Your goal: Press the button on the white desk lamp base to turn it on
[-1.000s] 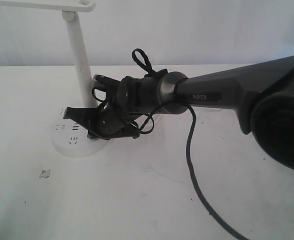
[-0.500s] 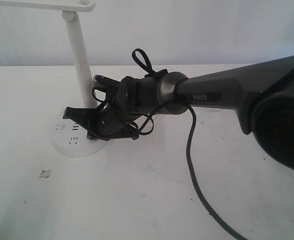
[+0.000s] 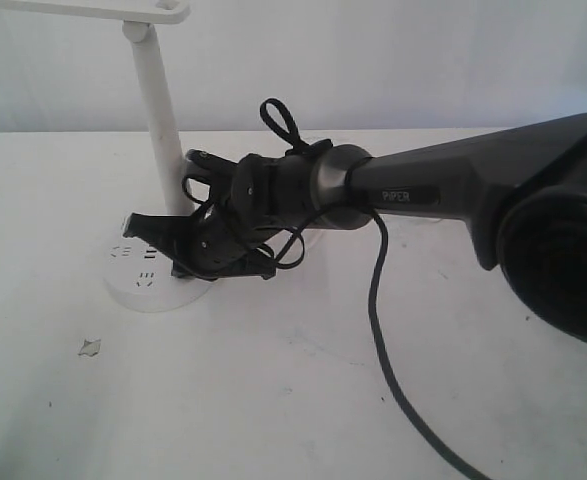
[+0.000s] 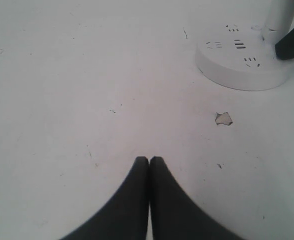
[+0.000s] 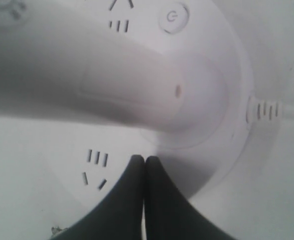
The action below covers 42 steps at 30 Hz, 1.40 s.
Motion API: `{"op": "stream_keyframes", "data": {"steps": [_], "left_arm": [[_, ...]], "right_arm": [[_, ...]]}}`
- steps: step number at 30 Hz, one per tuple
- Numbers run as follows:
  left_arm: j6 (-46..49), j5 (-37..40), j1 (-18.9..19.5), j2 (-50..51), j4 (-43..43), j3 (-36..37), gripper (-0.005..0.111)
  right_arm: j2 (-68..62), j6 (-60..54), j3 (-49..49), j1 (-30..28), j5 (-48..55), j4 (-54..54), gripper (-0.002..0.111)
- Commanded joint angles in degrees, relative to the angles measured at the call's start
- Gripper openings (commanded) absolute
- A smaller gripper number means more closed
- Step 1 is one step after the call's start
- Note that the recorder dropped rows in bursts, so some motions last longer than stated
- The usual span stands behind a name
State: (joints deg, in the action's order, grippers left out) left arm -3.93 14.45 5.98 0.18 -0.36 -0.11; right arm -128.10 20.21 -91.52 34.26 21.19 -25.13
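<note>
The white desk lamp base [image 3: 133, 292] stands at the left of the table [image 3: 273, 390], with its stem [image 3: 159, 120] rising from the far side. The right gripper [image 5: 144, 159] has its fingers pressed together, tips over the base's top beside a group of socket holes [image 5: 95, 167]. The button [image 5: 173, 19] sits flush in that top, past the stem's foot and apart from the tips. The left gripper [image 4: 148, 159], fingers together, is over bare table away from the base.
</note>
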Motion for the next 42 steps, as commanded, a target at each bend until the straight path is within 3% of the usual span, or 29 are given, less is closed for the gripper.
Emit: {"op": "stream_keyframes", "data": {"steps": [1, 14, 23, 30, 38, 42], "left_arm": [[-0.07, 0.10, -0.47, -0.18, -0.13, 0.11, 0.000], [-0.07, 0.10, -0.47, -0.18, -0.13, 0.11, 0.000], [-0.07, 0.10, -0.47, -0.18, -0.13, 0.11, 0.000], [-0.07, 0.10, -0.47, -0.18, -0.13, 0.11, 0.000], [-0.07, 0.10, -0.47, -0.18, -0.13, 0.11, 0.000], [-0.07, 0.10, -0.47, -0.18, -0.13, 0.11, 0.000]], "right_arm": [[-2.44, 7.23, 0.86, 0.20, 6.36, 10.30, 0.000], [-2.78, 8.51, 0.86, 0.20, 8.52, 12.23, 0.000], [5.44, 7.37, 0.86, 0.00, 9.72, 18.85, 0.000], [10.66, -7.41, 0.86, 0.00, 17.15, 18.91, 0.000], [12.70, -37.47, 0.86, 0.00, 28.11, 2.28, 0.000], [12.70, -44.01, 0.86, 1.01, 28.55, 0.29, 0.000]]}}
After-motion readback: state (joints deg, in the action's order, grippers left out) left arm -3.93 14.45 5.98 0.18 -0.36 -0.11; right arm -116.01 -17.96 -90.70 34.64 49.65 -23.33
